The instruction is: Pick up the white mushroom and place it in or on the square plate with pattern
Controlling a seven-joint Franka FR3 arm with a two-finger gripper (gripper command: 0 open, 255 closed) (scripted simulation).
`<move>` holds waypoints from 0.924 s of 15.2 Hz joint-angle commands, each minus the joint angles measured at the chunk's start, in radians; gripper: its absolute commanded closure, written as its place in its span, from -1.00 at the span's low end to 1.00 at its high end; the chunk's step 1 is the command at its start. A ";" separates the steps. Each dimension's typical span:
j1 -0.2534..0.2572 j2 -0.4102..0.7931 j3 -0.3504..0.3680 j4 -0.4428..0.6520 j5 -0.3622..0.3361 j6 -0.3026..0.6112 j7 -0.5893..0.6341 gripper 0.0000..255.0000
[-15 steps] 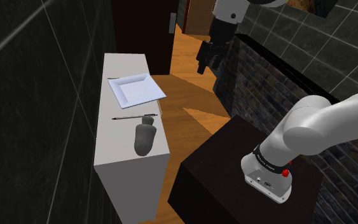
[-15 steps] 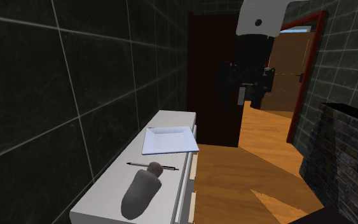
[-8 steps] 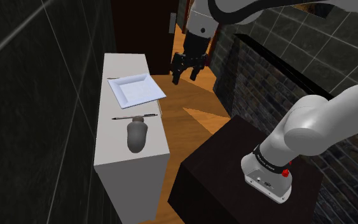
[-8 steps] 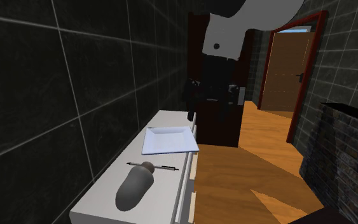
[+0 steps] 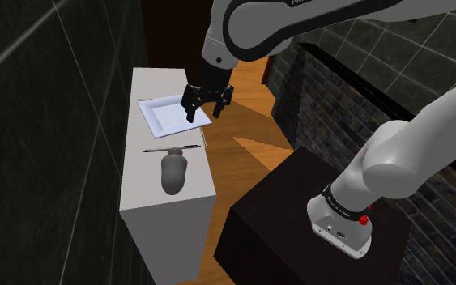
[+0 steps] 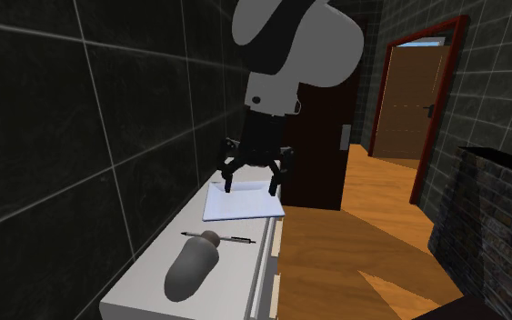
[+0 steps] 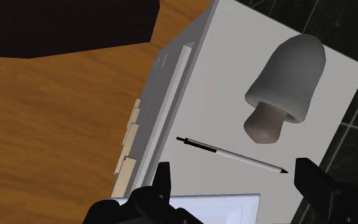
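A pale grey mushroom (image 5: 173,172) (image 6: 193,268) (image 7: 285,79) lies on its side near the front end of a white cabinet top (image 5: 149,190), its stem pointing toward a thin pen (image 5: 172,149) (image 7: 231,154). Farther back on the same top sits a square white plate (image 5: 168,116) (image 6: 240,202) (image 7: 215,207). My gripper (image 5: 205,109) (image 6: 251,187) (image 7: 234,184) hangs open a little above the plate's edge nearest the floor, fingers pointing down, with nothing between them. The mushroom is well beyond the pen from the gripper.
The cabinet stands against a dark tiled wall (image 5: 48,121), with drawer fronts (image 7: 142,127) facing a wooden floor (image 5: 242,138). A dark brick structure (image 5: 339,105) runs along the other side. My dark stand (image 5: 283,219) is close by. A doorway (image 6: 408,109) opens at the far end.
The arm has swung down from above the floor to the shoulder view's left, ending over the plate. The mushroom shifted slightly a second ago and now lies still. The fingers stayed open.
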 commanded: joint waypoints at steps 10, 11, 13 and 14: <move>0.010 0.074 0.025 -0.027 0.003 0.109 0.014 -1.00; 0.010 0.074 0.025 -0.027 0.003 0.109 0.014 -1.00; 0.010 0.074 0.025 -0.027 0.003 0.109 0.014 -1.00; 0.010 0.074 0.025 -0.027 0.003 0.108 0.014 -1.00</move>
